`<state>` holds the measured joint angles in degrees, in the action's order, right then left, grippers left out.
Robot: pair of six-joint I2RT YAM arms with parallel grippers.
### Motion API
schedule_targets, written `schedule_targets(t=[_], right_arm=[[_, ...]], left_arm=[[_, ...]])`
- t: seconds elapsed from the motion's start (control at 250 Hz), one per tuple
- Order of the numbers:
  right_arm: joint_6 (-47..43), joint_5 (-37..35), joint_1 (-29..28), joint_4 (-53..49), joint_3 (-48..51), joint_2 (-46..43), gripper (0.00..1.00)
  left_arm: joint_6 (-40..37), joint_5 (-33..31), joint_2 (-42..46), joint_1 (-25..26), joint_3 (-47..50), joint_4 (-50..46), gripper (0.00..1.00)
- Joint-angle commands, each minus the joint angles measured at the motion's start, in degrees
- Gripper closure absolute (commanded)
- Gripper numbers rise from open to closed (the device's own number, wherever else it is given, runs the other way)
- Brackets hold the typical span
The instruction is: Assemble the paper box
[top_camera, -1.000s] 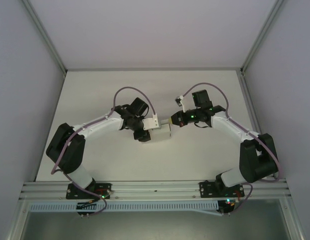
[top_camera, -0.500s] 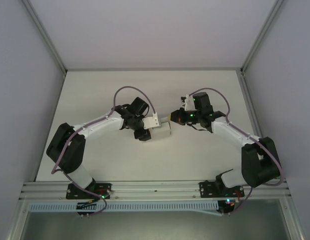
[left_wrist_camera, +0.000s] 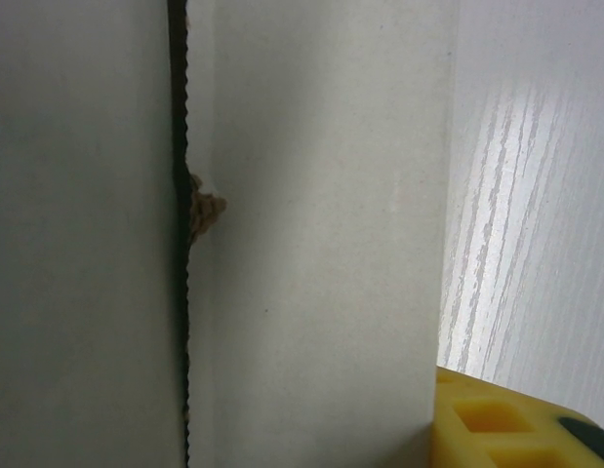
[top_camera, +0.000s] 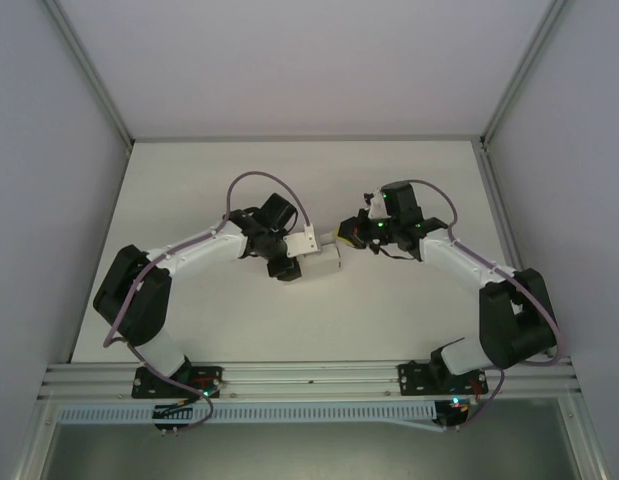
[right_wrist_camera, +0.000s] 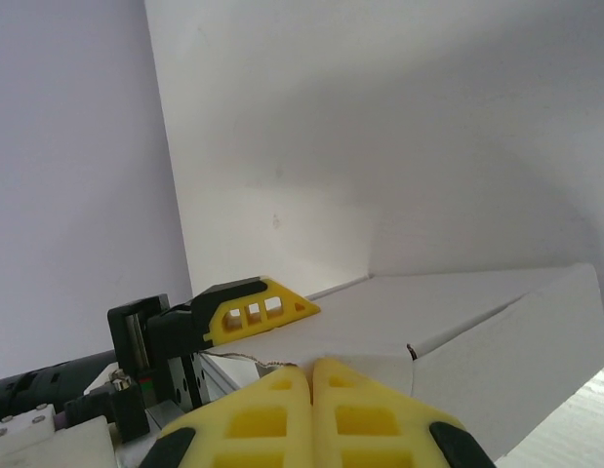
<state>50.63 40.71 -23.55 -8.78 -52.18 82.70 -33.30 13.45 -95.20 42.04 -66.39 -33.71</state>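
Note:
The paper box is a small off-white folded box held just off the white table at its middle. My left gripper is shut on the box's left end. One of its yellow fingers lies along the box's top face, and another shows beside the box wall, which has a dark seam running down it. My right gripper is shut, with nothing between its yellow fingers. Their joined tips press against the edge of a flap on the box.
The white table lies open behind and to both sides of the arms. Grey walls with metal frame posts close in the back and sides. An aluminium rail runs along the near edge.
The right arm's wrist has swung toward the back and left, while its shut tips stay at the box's right end. The left gripper keeps its hold, and the box has not turned.

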Motion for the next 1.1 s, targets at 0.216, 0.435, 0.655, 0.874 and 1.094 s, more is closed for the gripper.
schedule_targets(t=[0.216, 0.435, 0.655, 0.874, 1.094], right_arm=[[2.93, 10.03, -1.23, -1.99, -3.05, 0.94, 1.0], [-23.37, -2.99, -1.86, -24.84, -9.55, 0.79, 0.86], [-26.68, -6.8, -1.84, -26.39, -9.58, 0.51, 0.81], [-28.92, -12.16, -1.84, -27.93, -11.4, 1.01, 0.81], [-41.26, -17.2, -1.83, -33.24, -15.78, 0.41, 0.61]], left_arm=[[0.34, -1.94, -3.14, -0.06, -0.95, 1.07, 0.53], [0.37, -2.2, -3.11, -0.13, -1.15, 0.58, 0.53], [0.13, -2.38, -3.17, -0.18, -1.42, 0.46, 0.53], [0.03, -2.36, -3.02, -0.15, -1.28, 0.4, 0.54], [-0.32, -2.18, -2.64, -0.13, -1.06, 0.27, 0.54]])
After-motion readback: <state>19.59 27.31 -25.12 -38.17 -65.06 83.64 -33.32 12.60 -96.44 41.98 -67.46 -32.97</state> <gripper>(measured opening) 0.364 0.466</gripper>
